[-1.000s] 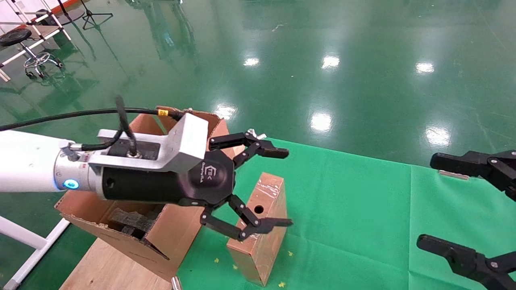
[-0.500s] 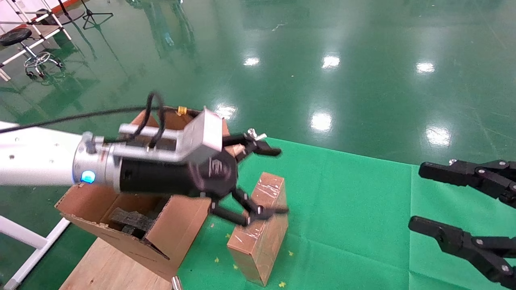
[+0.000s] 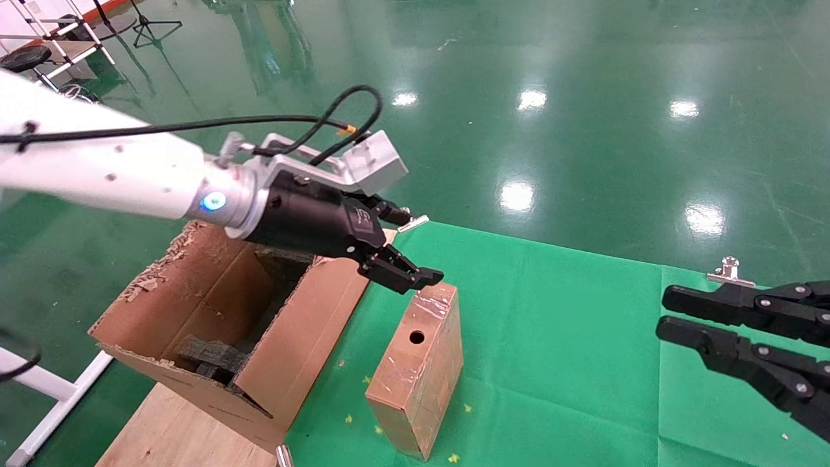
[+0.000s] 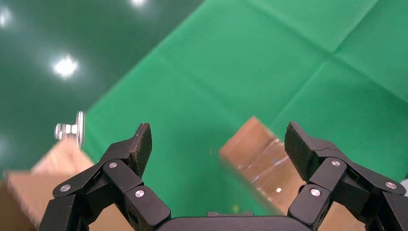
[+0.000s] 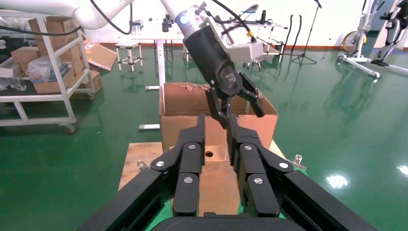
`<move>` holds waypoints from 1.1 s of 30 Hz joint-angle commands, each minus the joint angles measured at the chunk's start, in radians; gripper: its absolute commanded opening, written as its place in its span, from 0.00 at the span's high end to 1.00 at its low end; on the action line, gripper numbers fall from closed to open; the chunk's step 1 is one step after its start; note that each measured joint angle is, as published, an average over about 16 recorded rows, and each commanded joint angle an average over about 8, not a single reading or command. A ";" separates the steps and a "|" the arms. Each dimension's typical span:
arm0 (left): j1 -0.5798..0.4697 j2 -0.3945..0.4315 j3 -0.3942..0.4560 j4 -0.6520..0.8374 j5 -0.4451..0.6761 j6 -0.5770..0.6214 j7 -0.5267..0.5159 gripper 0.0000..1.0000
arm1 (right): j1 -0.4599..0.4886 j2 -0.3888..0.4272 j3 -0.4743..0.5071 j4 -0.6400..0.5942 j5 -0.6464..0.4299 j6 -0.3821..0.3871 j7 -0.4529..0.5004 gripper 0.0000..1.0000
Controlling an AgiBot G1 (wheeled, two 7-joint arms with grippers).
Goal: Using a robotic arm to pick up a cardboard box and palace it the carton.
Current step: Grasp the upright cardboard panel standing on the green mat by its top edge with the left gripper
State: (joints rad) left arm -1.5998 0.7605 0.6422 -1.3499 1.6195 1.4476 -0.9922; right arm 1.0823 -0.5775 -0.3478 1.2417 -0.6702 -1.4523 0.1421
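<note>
The small taped cardboard box (image 3: 418, 370) stands on the green cloth with its round hole facing me. It also shows in the left wrist view (image 4: 269, 163) and the right wrist view (image 5: 211, 178). The torn carton (image 3: 292, 363) with black foam inside lies just left of it and shows in the right wrist view (image 5: 183, 98). My left gripper (image 3: 415, 245) on the white robotic arm hovers open and empty over the box's far top end; it also shows in its own wrist view (image 4: 219, 139) and in the right wrist view (image 5: 238, 106). My right gripper (image 3: 663, 313) is at the right, empty, jaws almost together, as its wrist view (image 5: 216, 130) also shows.
The green cloth (image 3: 570, 337) covers the table. A wooden board (image 3: 168, 431) lies under the carton. Metal clamps hold the cloth at the far edge (image 3: 412, 222) and at the right (image 3: 731, 269). A white frame leg (image 3: 45, 402) stands at the left on the glossy green floor.
My left gripper moved down, turned, and now sits above the box's far end. My right gripper's jaws closed from wide open to a narrow gap.
</note>
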 commanded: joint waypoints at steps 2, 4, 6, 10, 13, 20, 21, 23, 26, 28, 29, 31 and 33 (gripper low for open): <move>-0.058 0.037 0.040 0.001 0.072 0.052 -0.127 0.00 | 0.000 0.000 0.000 0.000 0.000 0.000 0.000 1.00; -0.079 0.052 0.054 0.004 0.074 0.079 -0.201 0.00 | 0.000 0.000 0.000 0.000 0.000 0.000 0.000 1.00; -0.095 0.063 0.070 0.006 0.071 0.099 -0.265 0.00 | 0.000 0.000 0.000 0.000 0.000 0.000 0.000 1.00; -0.123 0.080 0.118 0.008 0.067 0.118 -0.358 0.00 | 0.000 0.000 0.000 0.000 0.000 0.000 0.000 1.00; -0.144 0.089 0.168 0.007 0.071 0.123 -0.406 0.00 | 0.000 0.000 0.000 0.000 0.000 0.000 0.000 1.00; -0.194 0.105 0.295 0.003 0.057 0.125 -0.484 0.00 | 0.000 0.000 0.000 0.000 0.000 0.000 0.000 1.00; -0.200 0.107 0.313 0.002 0.051 0.125 -0.491 0.00 | 0.000 0.000 0.000 0.000 0.000 0.000 0.000 1.00; -0.212 0.110 0.345 0.001 0.039 0.123 -0.502 0.00 | 0.000 0.000 0.000 0.000 0.000 0.000 0.000 1.00; -0.226 0.115 0.389 0.000 0.021 0.118 -0.513 0.00 | 0.000 0.000 0.000 0.000 0.000 0.000 0.000 1.00; -0.234 0.120 0.417 -0.001 0.015 0.114 -0.519 0.00 | 0.000 0.000 0.000 0.000 0.000 0.000 0.000 1.00; -0.236 0.122 0.429 -0.002 0.013 0.113 -0.522 0.00 | 0.000 0.000 0.000 0.000 0.000 0.000 0.000 1.00; -0.240 0.126 0.453 -0.003 0.011 0.108 -0.527 0.00 | 0.000 0.000 0.000 0.000 0.000 0.000 0.000 1.00; -0.243 0.130 0.474 -0.003 0.011 0.103 -0.530 0.00 | 0.000 0.000 0.000 0.000 0.000 0.000 0.000 1.00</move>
State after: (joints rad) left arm -1.8396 0.8892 1.1102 -1.3531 1.6333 1.5490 -1.5198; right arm 1.0824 -0.5775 -0.3479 1.2417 -0.6702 -1.4522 0.1421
